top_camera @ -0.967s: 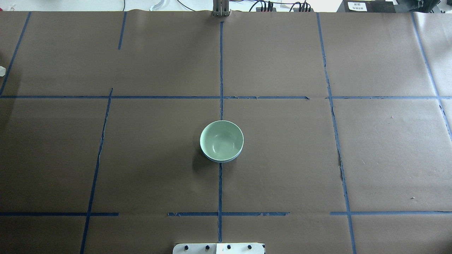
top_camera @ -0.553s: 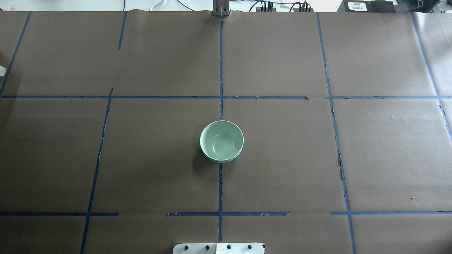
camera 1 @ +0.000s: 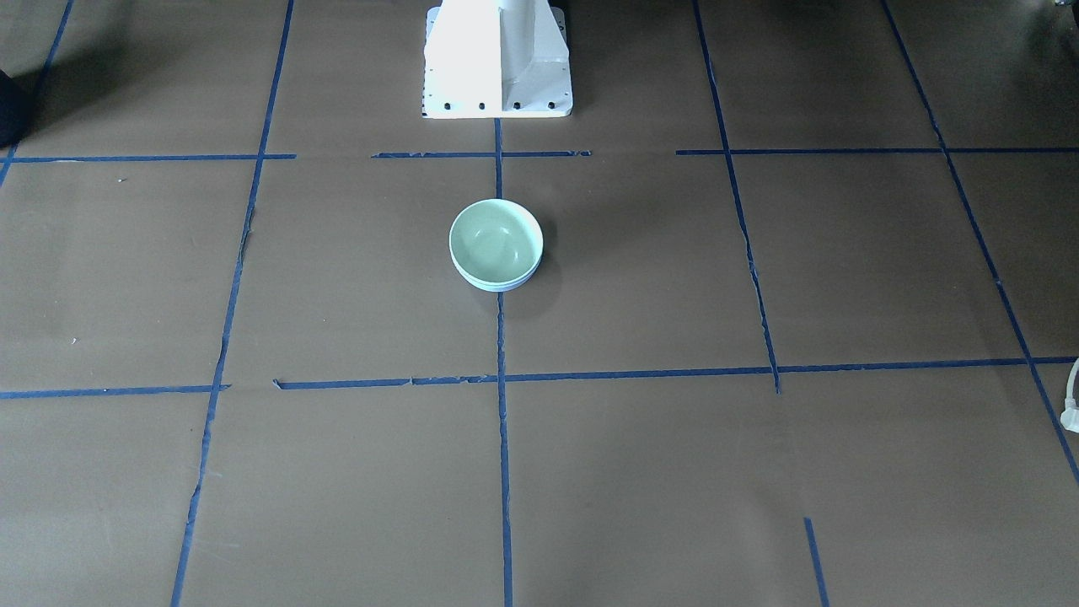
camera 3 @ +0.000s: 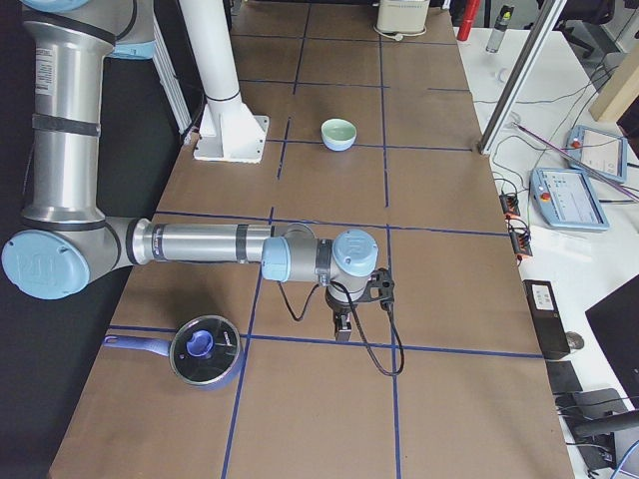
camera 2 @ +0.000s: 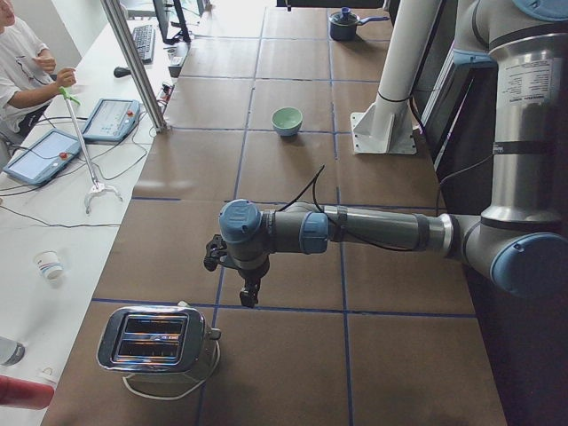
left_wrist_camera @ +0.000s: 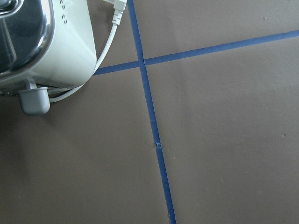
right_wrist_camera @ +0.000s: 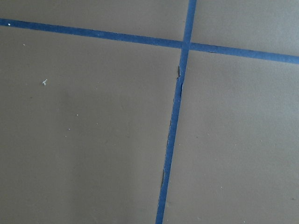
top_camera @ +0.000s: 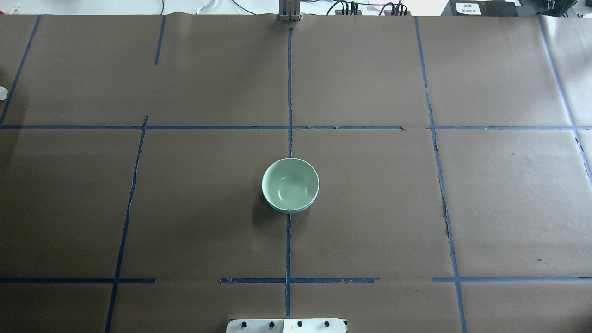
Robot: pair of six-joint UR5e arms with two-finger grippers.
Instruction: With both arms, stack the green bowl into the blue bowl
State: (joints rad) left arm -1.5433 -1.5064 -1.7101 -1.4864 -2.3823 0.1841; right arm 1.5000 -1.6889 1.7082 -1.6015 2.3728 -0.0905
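The green bowl (top_camera: pixel 290 184) sits nested inside the blue bowl (top_camera: pixel 287 211) at the table's middle. Only a thin light-blue rim shows below it. The stack also shows in the front view, green bowl (camera 1: pixel 496 241) over blue rim (camera 1: pixel 499 287), and small in the side views (camera 2: pixel 287 119) (camera 3: pixel 338 132). My left gripper (camera 2: pixel 249 296) hangs over the table far from the bowls, near a toaster. My right gripper (camera 3: pixel 342 329) hangs over a tape cross at the other end. Both are open. Neither wrist view shows any fingers.
A chrome toaster (camera 2: pixel 155 342) with its cord stands by the left gripper and shows in the left wrist view (left_wrist_camera: pixel 37 46). A blue pot with a glass lid (camera 3: pixel 205 349) sits near the right arm. The white pedestal (camera 1: pixel 497 59) stands behind the bowls. An operator (camera 2: pixel 18 62) sits beside the table.
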